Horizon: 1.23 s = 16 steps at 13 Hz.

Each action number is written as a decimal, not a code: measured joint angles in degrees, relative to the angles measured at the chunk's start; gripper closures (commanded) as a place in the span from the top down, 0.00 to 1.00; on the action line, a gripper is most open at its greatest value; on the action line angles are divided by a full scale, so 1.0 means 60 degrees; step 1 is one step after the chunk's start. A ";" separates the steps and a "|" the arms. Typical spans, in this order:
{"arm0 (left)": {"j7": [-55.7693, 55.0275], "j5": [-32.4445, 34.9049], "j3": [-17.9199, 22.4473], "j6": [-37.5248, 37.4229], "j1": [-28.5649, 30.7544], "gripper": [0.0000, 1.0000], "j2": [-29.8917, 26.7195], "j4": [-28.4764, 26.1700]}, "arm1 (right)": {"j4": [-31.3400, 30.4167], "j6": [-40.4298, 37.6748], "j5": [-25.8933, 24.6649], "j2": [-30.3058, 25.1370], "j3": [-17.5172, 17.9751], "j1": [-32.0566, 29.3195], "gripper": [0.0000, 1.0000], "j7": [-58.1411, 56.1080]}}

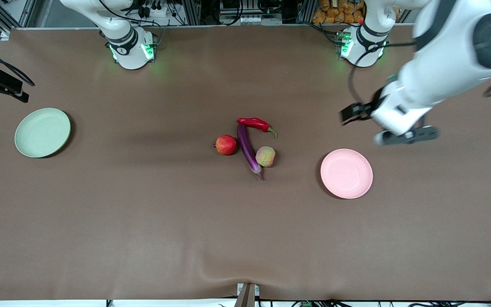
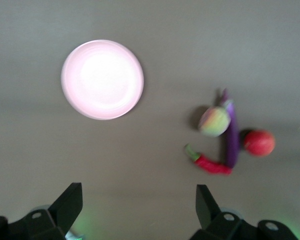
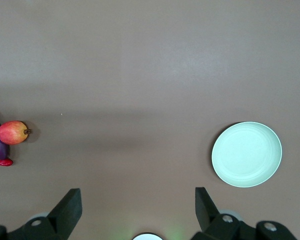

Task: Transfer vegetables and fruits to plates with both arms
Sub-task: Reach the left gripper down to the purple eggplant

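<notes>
Brown desk (image 1: pixel 143 221): all produce lies clustered mid-desk, eggplant (image 1: pixel 248 150) among it; pink plate (image 1: pixel 346 173) and green plate (image 1: pixel 42 132) hold nothing. Your left hand (image 2: pixel 139 207) hovers wide beside the pink plate; your right hand (image 3: pixel 138 209), wide, waits. Nothing grasped yet; descend on one piece next.

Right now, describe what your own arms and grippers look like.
Both arms are glossy white with black joint bands; the bases glow green, and black cables trail from them. The left arm ends in a dark gripper. The left gripper and right gripper have black, wedge-shaped fingers.
</notes>
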 measured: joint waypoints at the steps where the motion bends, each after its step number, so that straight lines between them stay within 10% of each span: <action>1: -0.0547 0.0000 -0.0012 0.0496 -0.0278 1.00 0.0245 0.0009 | -0.0003 -0.0003 0.0000 0.0000 -0.0005 -0.0002 1.00 0.0000; 16: -0.4321 0.0239 0.0241 0.8360 -0.2593 1.00 0.4612 0.0148 | -0.0700 0.0210 0.0011 -0.0349 -0.0020 -0.0023 1.00 0.0000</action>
